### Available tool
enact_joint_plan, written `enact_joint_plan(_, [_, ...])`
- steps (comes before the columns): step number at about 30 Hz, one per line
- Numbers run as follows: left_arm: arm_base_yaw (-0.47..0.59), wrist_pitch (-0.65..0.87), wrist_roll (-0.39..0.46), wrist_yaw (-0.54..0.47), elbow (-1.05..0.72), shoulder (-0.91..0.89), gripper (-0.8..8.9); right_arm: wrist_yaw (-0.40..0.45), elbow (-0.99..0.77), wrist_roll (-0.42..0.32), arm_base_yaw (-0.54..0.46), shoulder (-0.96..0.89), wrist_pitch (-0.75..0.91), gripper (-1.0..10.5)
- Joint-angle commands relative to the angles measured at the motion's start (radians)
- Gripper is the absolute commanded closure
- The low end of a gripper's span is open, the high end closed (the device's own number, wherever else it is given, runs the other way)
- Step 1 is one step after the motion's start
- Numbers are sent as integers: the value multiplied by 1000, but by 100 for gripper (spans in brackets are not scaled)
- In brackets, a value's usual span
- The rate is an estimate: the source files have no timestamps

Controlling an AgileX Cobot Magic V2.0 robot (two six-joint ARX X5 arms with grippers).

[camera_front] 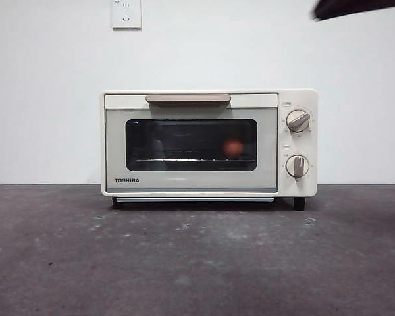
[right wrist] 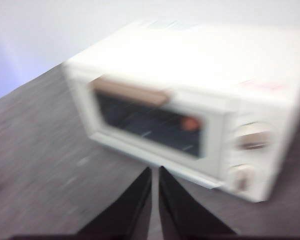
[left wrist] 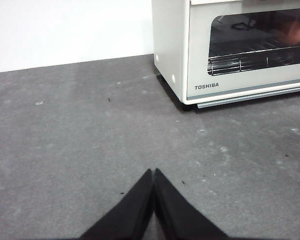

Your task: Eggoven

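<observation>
The cream TOSHIBA oven [camera_front: 197,181] stands at the middle of the table with its door shut. Through the dark glass the orange-brown egg [camera_front: 233,147] rests on the wire rack, toward the knob side. The left wrist view shows the oven [left wrist: 172,50] from its left front corner, with the egg [left wrist: 293,33] inside. My left gripper [left wrist: 154,172] is shut and empty over bare table, well short of the oven. My right gripper [right wrist: 155,171] is shut and empty, high up in front of the oven [right wrist: 190,65], in a blurred picture where the egg [right wrist: 191,123] shows behind the glass.
The oven has a beige handle [camera_front: 188,98] along the door's top and two knobs [camera_front: 297,120] on its right panel. A white wall with a socket [camera_front: 126,13] stands behind it. A black arm tip [camera_front: 355,6] shows at the top right corner.
</observation>
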Motion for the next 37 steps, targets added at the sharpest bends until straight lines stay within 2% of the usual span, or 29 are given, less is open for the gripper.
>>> enact_joint_plan(1, [2, 6, -3, -1, -28, -2, 806, -37, -31, -37, -76, -41, 7, 941])
enact_joint_plan(7, [2, 6, -3, -1, -28, -2, 806, -55, -197, -53, -301, -224, 28, 941])
enact_joint_plan(12, [2, 6, -3, -1, -28, -2, 806, -53, -396, -60, -433, -421, 166, 941])
enact_joint_plan(16, [2, 6, -3, -1, -28, -2, 806, -40, -525, -60, -454, -544, 253, 941])
enact_joint_plan(25, [2, 6, -3, -1, -28, -2, 806, -41, -709, -52, -452, -733, 263, 941])
enact_joint_plan(31, [2, 7, -3, -1, -28, -2, 806, -41, -716, -59, -452, -821, 122, 941])
enact_joint_plan(37, [2, 7, -3, -1, -28, -2, 806, -41, -716, -60, -452, -818, -24, 941])
